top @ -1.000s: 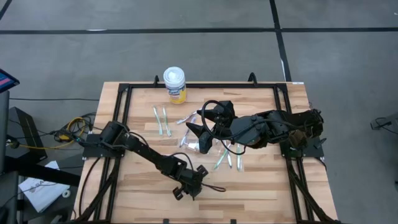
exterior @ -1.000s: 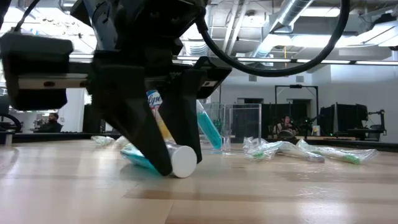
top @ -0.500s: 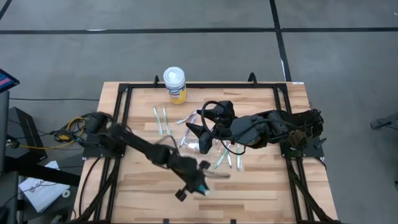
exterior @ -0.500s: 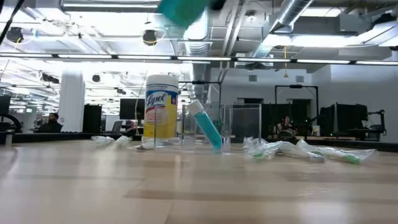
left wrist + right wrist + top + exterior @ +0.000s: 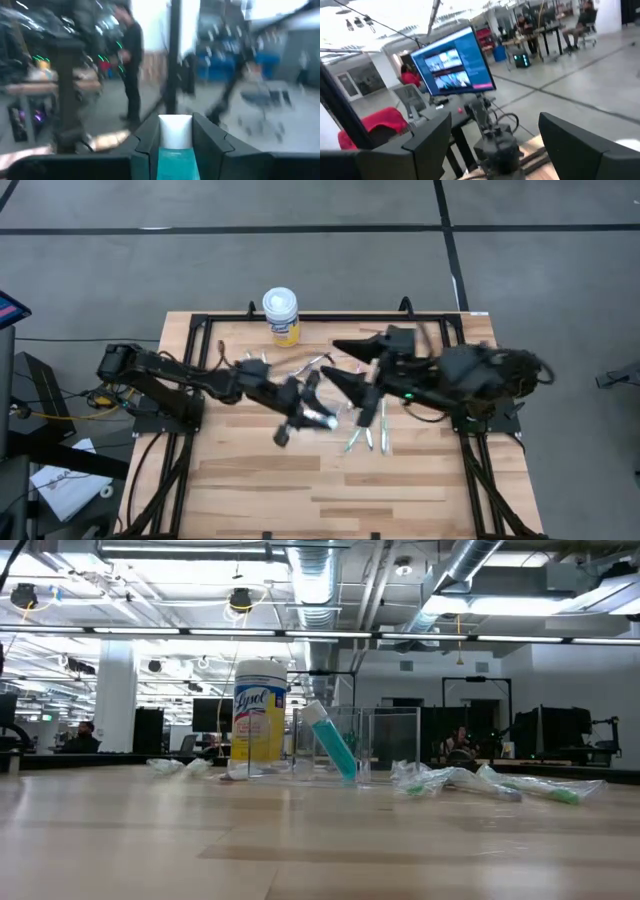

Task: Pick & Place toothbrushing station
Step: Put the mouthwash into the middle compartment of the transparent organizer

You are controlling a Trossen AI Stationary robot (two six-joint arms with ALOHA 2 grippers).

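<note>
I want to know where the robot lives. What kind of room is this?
Probably a big robotics lab or workshop: bare ceiling pipes, workbenches with people behind them, a computer screen, and a wooden test table.

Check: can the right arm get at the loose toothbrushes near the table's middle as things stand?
Probably yes. The right gripper hangs open and empty high above the table, with nothing lying over the toothbrushes. The left gripper, holding a toothpaste tube, is moving well above the table and could crowd the approach.

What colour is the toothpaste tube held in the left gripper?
Teal-blue body with a white cap: the toothpaste tube shows best in the left wrist view.
</note>
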